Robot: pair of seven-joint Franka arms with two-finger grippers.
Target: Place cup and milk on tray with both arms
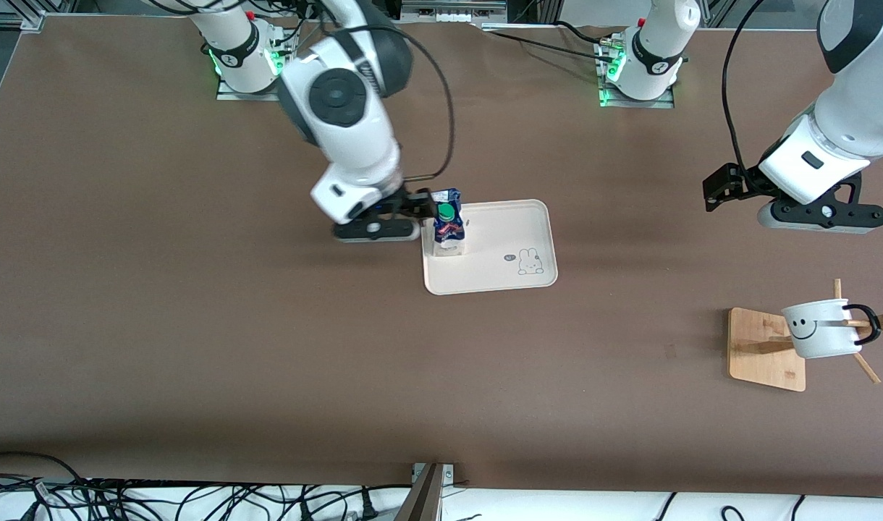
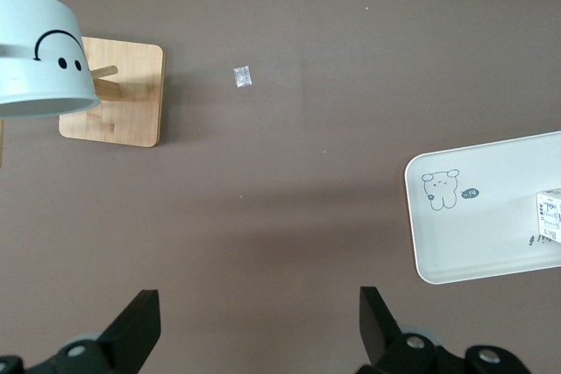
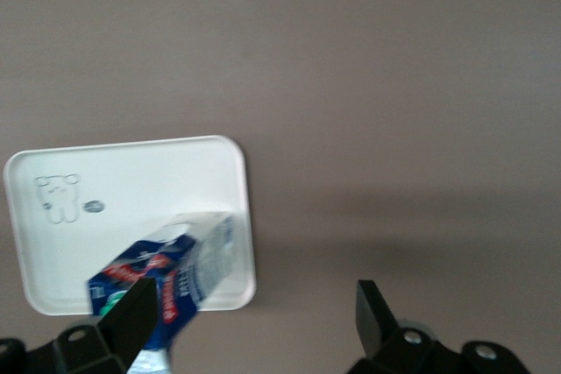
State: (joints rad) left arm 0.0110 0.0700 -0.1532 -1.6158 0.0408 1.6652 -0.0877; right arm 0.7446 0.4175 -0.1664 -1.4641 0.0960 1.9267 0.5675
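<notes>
The milk point(image 1: 447, 223) stands upright on the tray point(image 1: 514, 239), in the corner toward the right arm's end of the table. My right gripper point(image 1: 421, 206) is open higher up than the carton. In the right wrist view the milk point(image 3: 166, 273) is partly hidden behind one finger, with nothing between the fingers of the right gripper point(image 3: 254, 317). The cup point(image 1: 821, 329) hangs tilted on a wooden rack toward the left arm's end. My left gripper point(image 1: 724, 189) hovers open and empty over bare table. The left wrist view shows the cup point(image 2: 39, 54), the tray point(image 2: 473, 225) and the left gripper point(image 2: 259, 321).
The rack has a flat wooden base point(image 1: 763, 347) and slanted pegs, one of them through the cup's handle. A small pale scrap point(image 2: 243, 78) lies on the brown table near the rack. Cables point(image 1: 195, 499) run along the table edge nearest the front camera.
</notes>
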